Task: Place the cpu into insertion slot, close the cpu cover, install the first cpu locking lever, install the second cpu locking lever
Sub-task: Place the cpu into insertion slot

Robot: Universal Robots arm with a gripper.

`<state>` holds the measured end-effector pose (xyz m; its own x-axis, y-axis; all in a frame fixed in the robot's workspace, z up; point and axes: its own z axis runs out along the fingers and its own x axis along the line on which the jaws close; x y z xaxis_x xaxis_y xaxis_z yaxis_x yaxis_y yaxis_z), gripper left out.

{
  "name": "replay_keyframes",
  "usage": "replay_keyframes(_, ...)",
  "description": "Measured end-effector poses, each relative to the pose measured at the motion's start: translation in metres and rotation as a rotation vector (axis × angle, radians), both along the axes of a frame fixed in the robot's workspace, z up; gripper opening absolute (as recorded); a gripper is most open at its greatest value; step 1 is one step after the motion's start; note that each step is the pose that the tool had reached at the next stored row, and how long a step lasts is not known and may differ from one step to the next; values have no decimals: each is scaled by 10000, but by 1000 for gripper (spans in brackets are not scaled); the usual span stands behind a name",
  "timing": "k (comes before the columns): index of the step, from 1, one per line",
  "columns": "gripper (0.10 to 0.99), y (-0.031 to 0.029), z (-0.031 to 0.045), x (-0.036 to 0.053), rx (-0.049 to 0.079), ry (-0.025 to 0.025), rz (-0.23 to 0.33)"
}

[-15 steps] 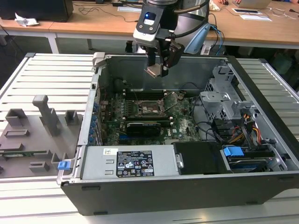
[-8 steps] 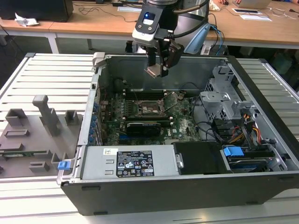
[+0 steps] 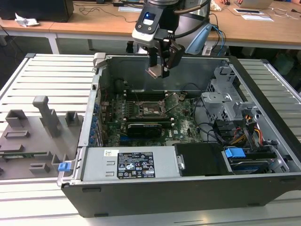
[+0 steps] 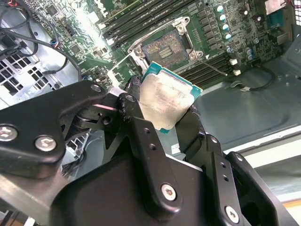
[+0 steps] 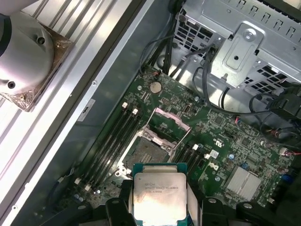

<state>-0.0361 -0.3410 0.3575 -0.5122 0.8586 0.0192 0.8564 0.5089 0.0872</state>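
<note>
My gripper (image 3: 160, 65) hangs above the open computer case, shut on the cpu (image 3: 154, 72), a small square chip with a pale silver top. In both wrist views the cpu (image 4: 165, 100) (image 5: 159, 197) sits clamped by its edges between the black fingers (image 4: 133, 109). Below it on the green motherboard lies the insertion slot (image 5: 146, 151) (image 4: 164, 47) (image 3: 151, 108), with nothing in its dark centre. The cpu cover (image 5: 162, 113) stands flipped up beside the slot in the first wrist view. The cpu is well above the slot and apart from it.
Memory slots (image 5: 109, 141) run beside the socket, and a long black card (image 3: 143, 127) lies in front of it. A metal drive cage (image 3: 225, 99) and cables (image 3: 211, 129) fill the exterior view's right of the case. A grey fixture tray (image 3: 33, 136) sits outside on the exterior view's left.
</note>
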Motion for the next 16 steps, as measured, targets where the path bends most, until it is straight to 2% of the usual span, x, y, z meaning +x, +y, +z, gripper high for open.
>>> replay_keyframes(5, 541, 0, -3, 0, 0, -1, -205)
replay_keyframes(16, 541, 0, -22, 0, -1, 0, -1427)
